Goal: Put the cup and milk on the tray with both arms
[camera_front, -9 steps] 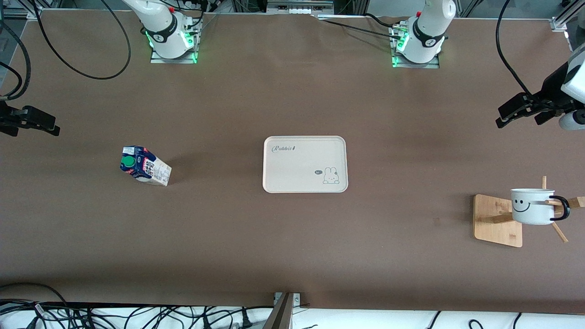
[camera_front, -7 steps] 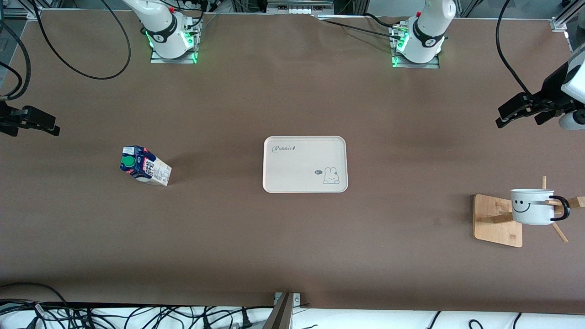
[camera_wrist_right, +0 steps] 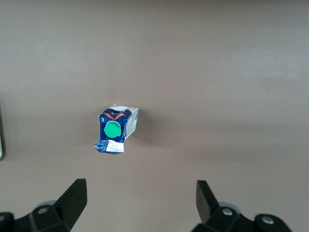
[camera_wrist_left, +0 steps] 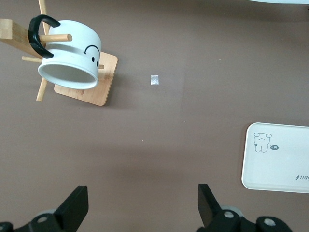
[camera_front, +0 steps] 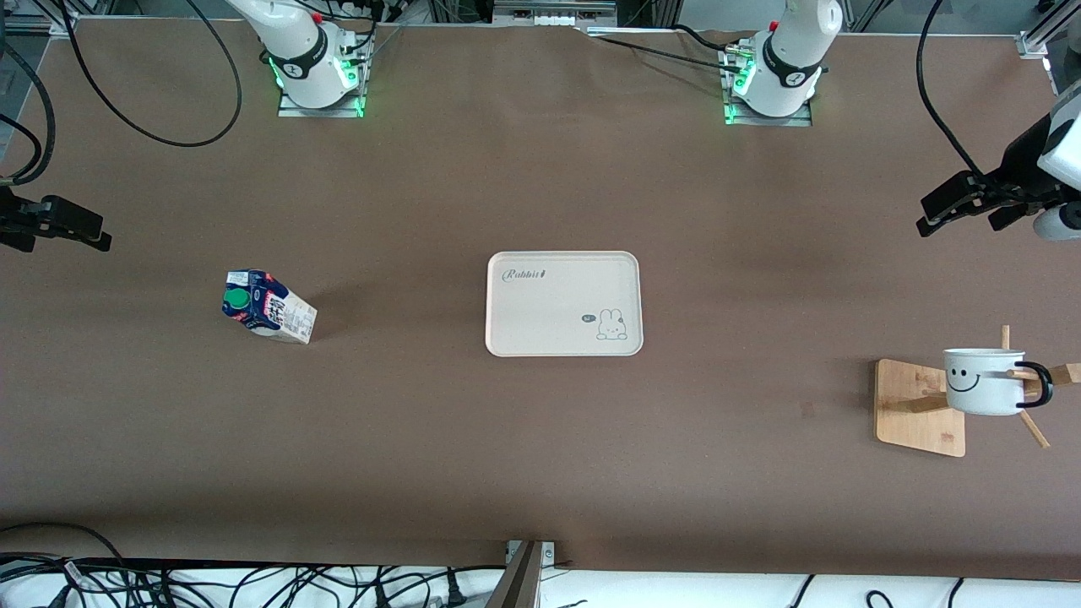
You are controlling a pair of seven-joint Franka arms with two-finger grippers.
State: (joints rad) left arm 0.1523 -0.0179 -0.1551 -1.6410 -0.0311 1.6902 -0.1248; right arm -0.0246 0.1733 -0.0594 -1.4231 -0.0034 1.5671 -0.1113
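Note:
The cream tray lies flat in the middle of the table; it also shows in the left wrist view. The milk stands on the table toward the right arm's end, green cap up. The cup hangs by its black handle on a wooden peg rack toward the left arm's end. My left gripper is open and empty in the air, apart from the cup. My right gripper is open and empty, apart from the milk.
The peg rack's square base and its pegs stick out round the cup. A small pale scrap lies on the brown table between rack and tray. Cables hang along the table edge nearest the front camera.

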